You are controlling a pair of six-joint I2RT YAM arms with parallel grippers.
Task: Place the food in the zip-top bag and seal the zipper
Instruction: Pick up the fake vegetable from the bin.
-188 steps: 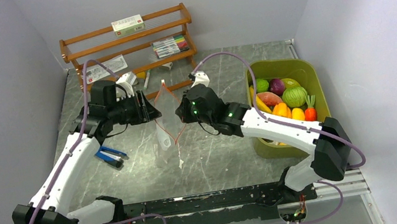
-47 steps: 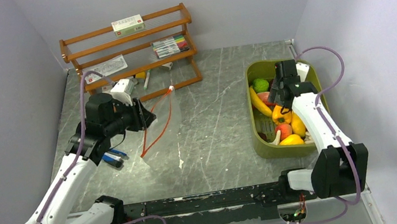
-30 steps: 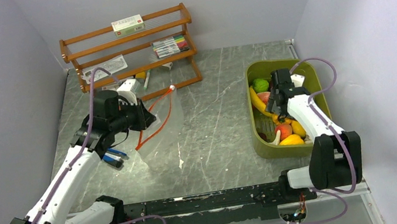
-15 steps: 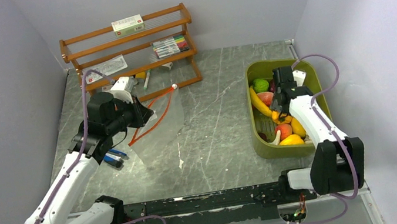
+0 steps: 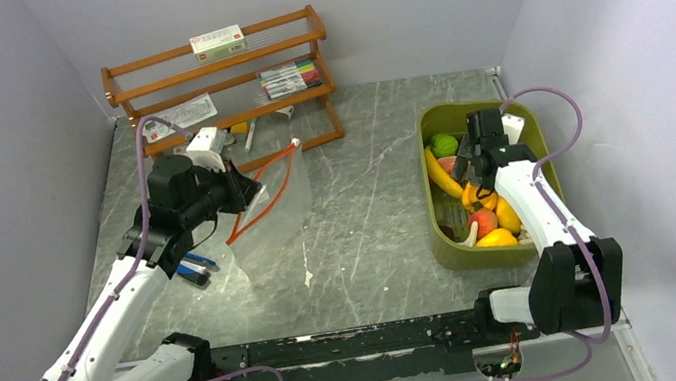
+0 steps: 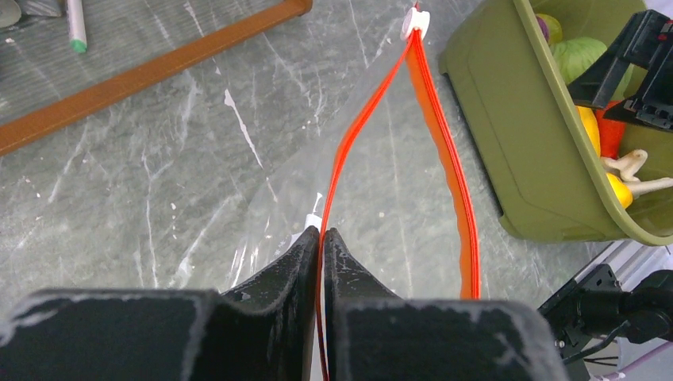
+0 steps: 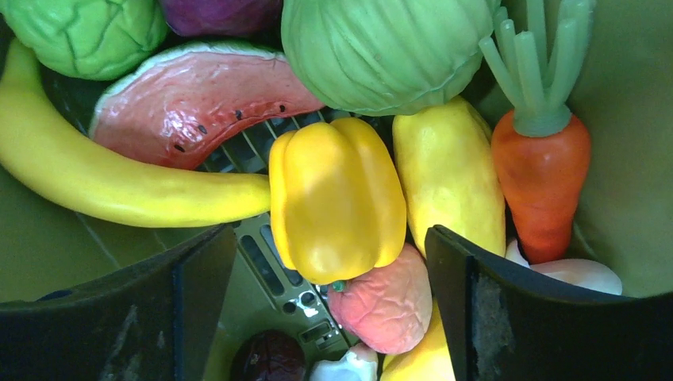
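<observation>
Grey marbled table [image 5: 367,206], wooden rack [image 6: 159,70] behind zip-top bag [image 5: 282,214], food [image 7: 337,198] in bin [image 6: 508,143]

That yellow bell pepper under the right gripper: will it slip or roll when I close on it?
Probably slippery: the yellow bell pepper looks glossy and lobed, so the right gripper may skate off. It looks rigid, likely keeping shape. Lying loose beside the banana, it may shift when nudged.
</observation>
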